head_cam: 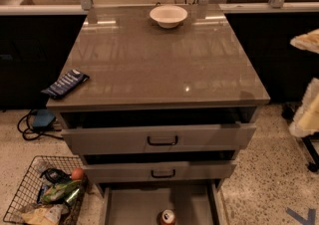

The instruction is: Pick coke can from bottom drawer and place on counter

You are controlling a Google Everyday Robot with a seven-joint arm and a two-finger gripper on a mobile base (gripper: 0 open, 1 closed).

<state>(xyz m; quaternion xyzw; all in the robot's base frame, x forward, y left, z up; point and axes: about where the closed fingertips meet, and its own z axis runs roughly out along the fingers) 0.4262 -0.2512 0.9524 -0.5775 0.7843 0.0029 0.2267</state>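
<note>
The coke can (167, 217), red with a silver top, stands upright on the floor of the open bottom drawer (134, 206), near its front at the lower edge of the view. The glossy grey-brown counter (159, 64) lies above it. Pale cream parts of my arm (305, 114) show at the right edge, level with the cabinet and well away from the can. My gripper is at the far right edge.
A white bowl (168, 15) sits at the counter's far edge and a dark blue packet (65, 83) at its left front corner. Two upper drawer fronts (162, 139) stand slightly out. A wire basket (42, 194) with an orange ball (77, 173) is on the floor at left.
</note>
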